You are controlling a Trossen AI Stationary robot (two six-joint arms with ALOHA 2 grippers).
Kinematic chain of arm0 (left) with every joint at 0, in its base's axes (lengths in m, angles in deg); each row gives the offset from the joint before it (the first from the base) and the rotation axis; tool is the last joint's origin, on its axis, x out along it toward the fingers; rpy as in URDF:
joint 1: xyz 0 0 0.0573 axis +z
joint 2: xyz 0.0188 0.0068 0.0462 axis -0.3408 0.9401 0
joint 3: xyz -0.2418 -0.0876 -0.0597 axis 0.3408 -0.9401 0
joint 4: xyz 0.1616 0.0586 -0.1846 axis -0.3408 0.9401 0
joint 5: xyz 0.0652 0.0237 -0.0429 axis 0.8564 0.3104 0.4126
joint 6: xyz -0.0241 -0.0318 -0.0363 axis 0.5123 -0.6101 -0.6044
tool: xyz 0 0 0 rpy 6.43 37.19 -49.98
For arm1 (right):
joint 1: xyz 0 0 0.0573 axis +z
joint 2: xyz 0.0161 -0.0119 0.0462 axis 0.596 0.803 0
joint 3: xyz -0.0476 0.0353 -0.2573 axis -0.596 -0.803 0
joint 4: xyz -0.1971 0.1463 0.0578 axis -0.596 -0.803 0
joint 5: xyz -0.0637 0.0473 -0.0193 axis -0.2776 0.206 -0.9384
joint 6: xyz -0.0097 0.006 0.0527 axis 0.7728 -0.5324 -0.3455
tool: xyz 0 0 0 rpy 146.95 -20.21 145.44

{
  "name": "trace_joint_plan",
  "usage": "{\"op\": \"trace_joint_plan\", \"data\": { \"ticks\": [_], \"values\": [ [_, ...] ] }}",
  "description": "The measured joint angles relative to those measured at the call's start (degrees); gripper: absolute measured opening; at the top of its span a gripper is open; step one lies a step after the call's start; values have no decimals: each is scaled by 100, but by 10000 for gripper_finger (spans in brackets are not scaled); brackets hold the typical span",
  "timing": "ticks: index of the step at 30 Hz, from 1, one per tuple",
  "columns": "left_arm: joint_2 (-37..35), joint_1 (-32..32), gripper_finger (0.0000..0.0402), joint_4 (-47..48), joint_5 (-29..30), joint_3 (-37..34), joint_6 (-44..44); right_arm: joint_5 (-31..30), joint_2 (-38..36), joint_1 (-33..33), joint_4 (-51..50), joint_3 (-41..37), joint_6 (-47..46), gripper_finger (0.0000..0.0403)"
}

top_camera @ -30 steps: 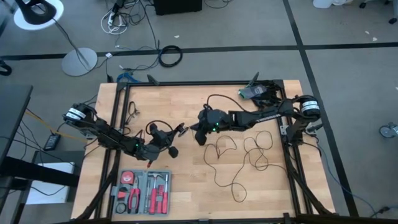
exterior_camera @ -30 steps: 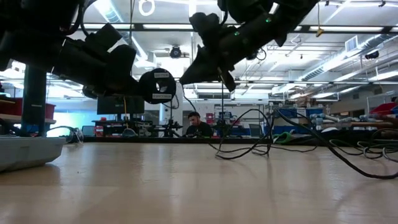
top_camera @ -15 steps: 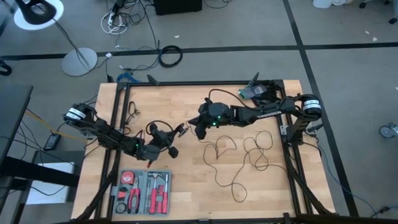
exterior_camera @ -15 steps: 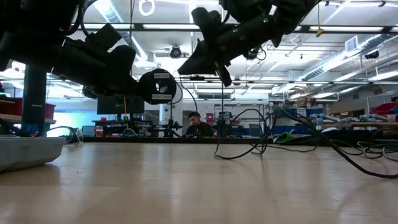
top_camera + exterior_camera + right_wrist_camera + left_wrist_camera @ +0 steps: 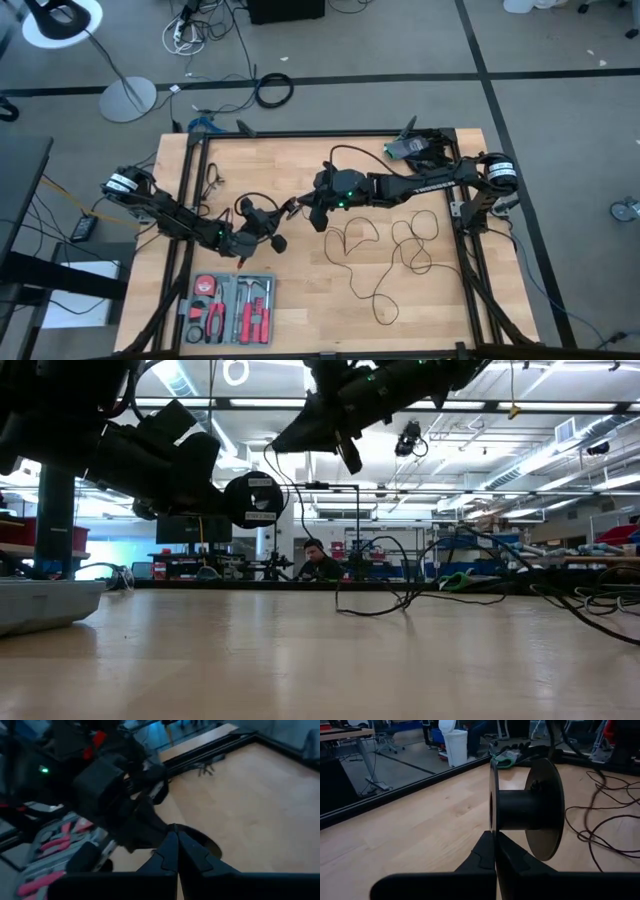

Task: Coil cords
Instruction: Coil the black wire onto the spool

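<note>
Now the right claw (image 5: 312, 218), clenched on the black cord (image 5: 395, 245), has lifted it higher toward the spool (image 5: 525, 809) gripped in the clenched left claw (image 5: 272, 226), while most loops lie near the tabletop's (image 5: 300, 320) right edge, unwound.

pale wood-plank table (image 5: 300, 300), matt black plastic spool (image 5: 525, 810)

White printed labels on the spool, lettering on the right arm.
</note>
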Motion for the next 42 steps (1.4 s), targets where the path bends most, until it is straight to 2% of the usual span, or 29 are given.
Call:
{"op": "trace_joint_plan", "data": {
  "ticks": [4,7,9,20,35,42],
  "values": [
    [0,0,0,-27,-4,0,-22,-114,0,32,-147,-2,56,0],
    [0,0,0,-24,-113,0,-22,-512,0,-35,-361,-2,108,0],
    [0,0,0,-24,-173,0,-20,-573,0,-113,-330,-9,117,0],
    [0,72,0,13,-260,0,4,198,0,-237,521,-9,276,0],
    [0,140,0,-27,-225,-2,-169,184,172,153,813,-15,306,0],
    [2,142,0,-305,-270,-4,-39,200,676,223,1329,-5,527,0]
  ]
}}
